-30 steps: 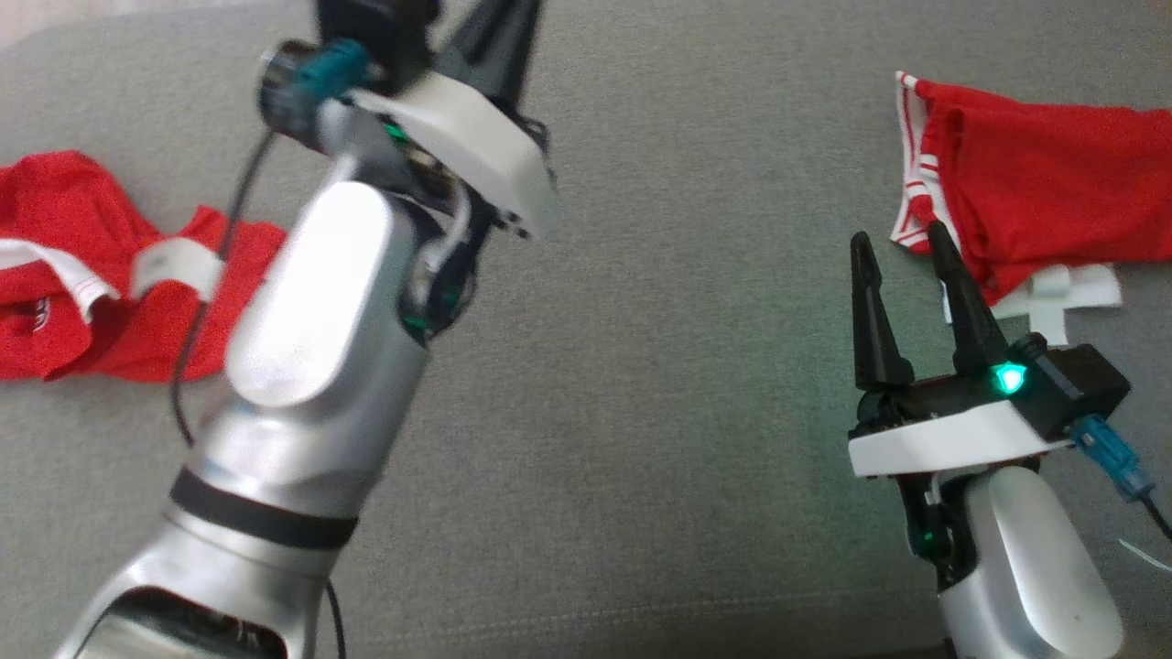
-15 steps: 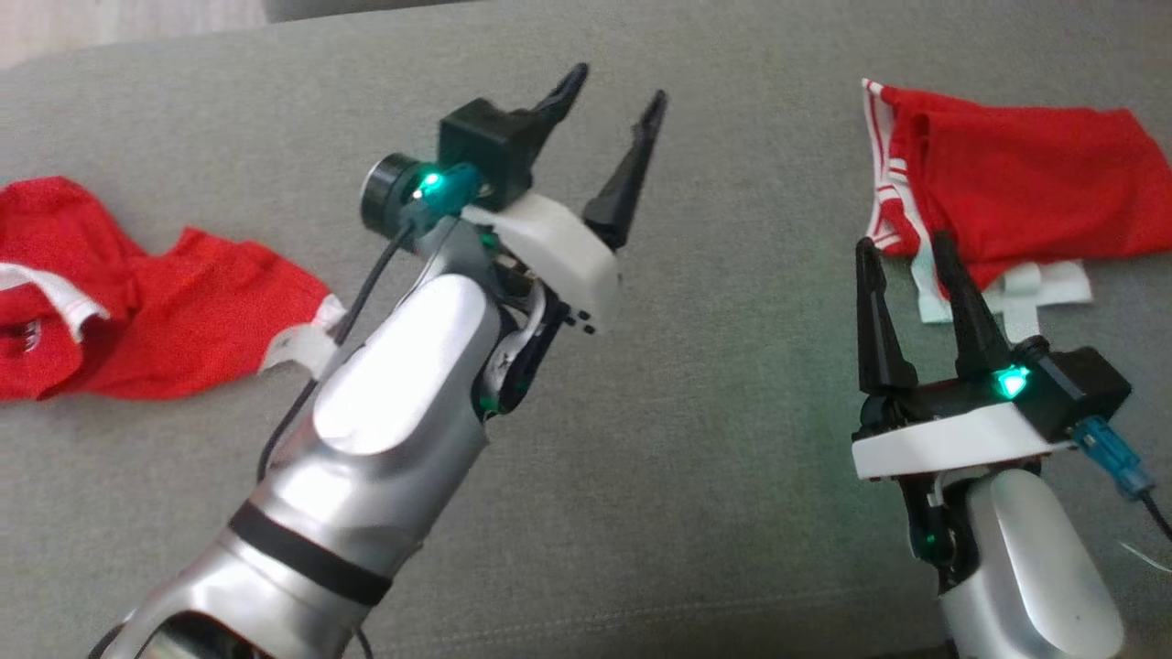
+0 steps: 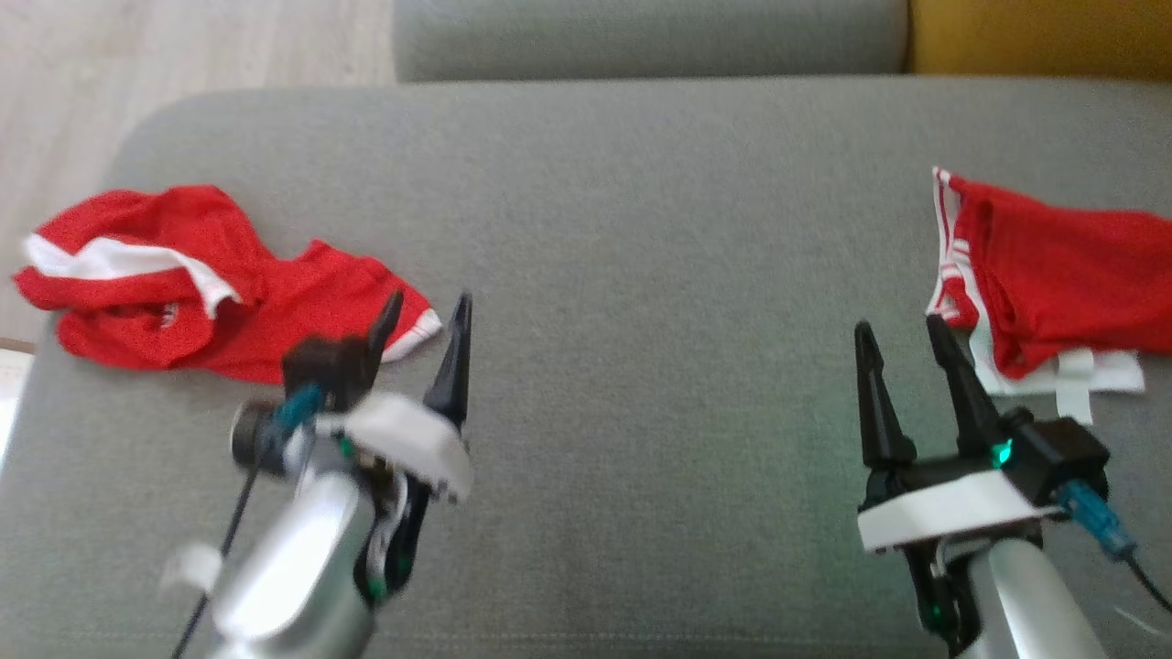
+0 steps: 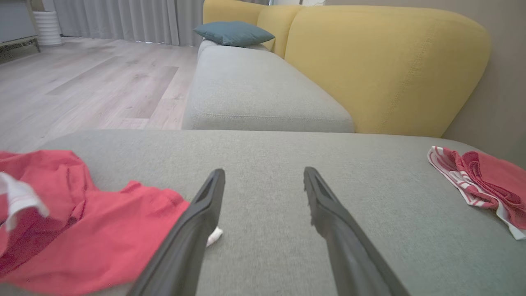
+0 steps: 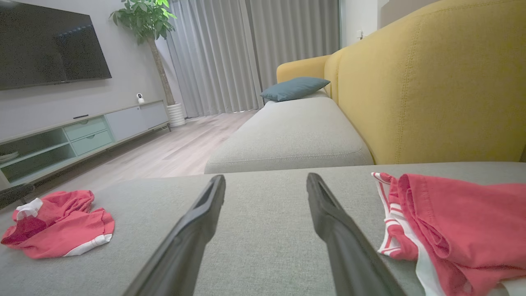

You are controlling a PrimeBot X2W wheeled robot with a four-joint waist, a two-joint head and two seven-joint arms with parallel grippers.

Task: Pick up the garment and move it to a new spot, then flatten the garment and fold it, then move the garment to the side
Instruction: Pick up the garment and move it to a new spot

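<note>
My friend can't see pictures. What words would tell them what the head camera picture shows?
Two open robot grippers, the left gripper and the right gripper, hover empty over a grey sofa cushion. A crumpled red garment lies by the left one, and a folded red garment lies by the right one.

You saw the left gripper (image 3: 428, 311) blurred in the head view, and its outline could not be traced cleanly. One of its fingers covered part of the white hem of the crumpled garment (image 3: 229, 311), whose small print was too fine to read. In the left wrist view that garment ran off the left and bottom edges. The folded garment (image 3: 1053, 265) was cut by the right edge in all three views.
</note>
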